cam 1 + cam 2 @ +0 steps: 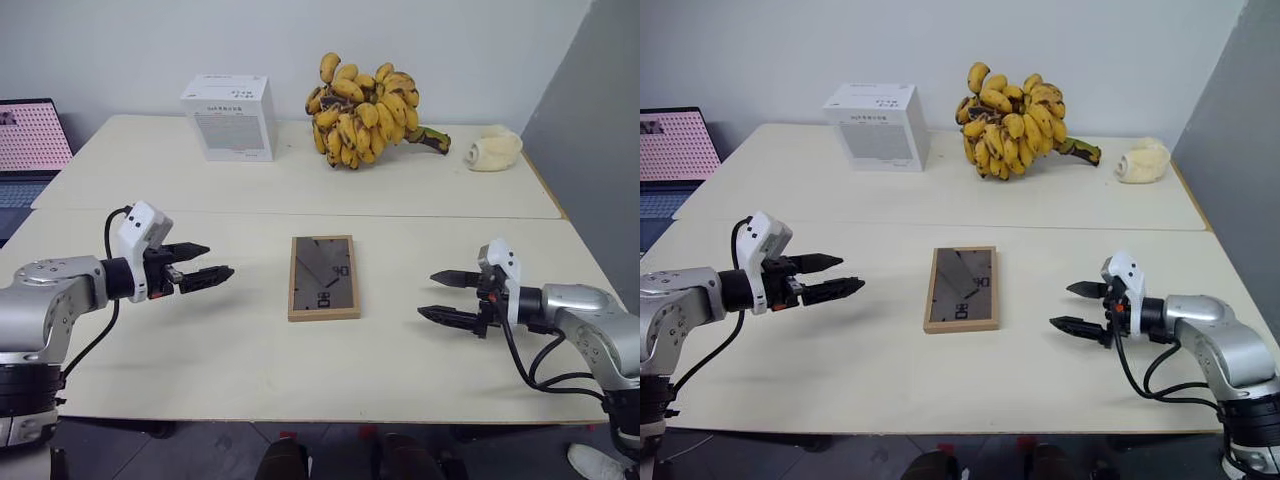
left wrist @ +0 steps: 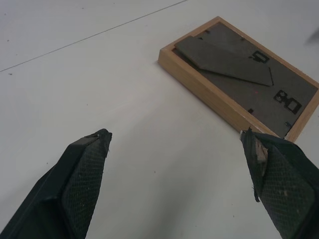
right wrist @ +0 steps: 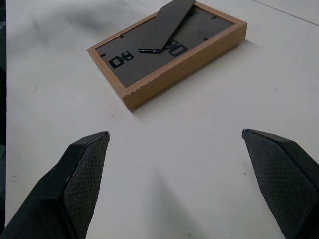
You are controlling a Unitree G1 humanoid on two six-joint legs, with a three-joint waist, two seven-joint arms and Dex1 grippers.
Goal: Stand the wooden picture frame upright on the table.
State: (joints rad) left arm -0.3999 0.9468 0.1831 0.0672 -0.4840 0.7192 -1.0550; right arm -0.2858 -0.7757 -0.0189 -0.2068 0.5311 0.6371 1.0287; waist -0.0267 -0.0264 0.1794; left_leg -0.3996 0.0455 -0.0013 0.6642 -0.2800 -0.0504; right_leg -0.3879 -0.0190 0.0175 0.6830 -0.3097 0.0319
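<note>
The small rectangular light-wood picture frame [image 1: 323, 277] lies flat, face down, on the large pale cream table [image 1: 240, 360], about midway between its left and right edges and nearer the front edge than the back. Its dark grey back panel faces up, with the black stand [image 3: 167, 22] folded against it and small black clips along the inner rim.

My left gripper [image 1: 205, 263], with 2 black fingers, hangs above the table to the left of the frame, pointing toward it; its jaws are spread wide and hold nothing. In the left wrist view a fingertip [image 2: 87, 167] sits apart from the frame's near long side.

My right gripper [image 1: 447, 296] hangs to the right of the frame, likewise pointing at it, jaws released and empty. In the right wrist view both fingertips [image 3: 84, 164] stand clear of the frame's chipped near corner.

Toward the back edge of the table stand a white cardboard box [image 1: 230, 116] at left of centre, a large bunch of yellow, brown-spotted bananas [image 1: 365, 110] at centre, and a pale cream lumpy object [image 1: 494, 148] near the back right corner. An open laptop [image 1: 30, 140] with a pink screen sits beyond the left edge.
</note>
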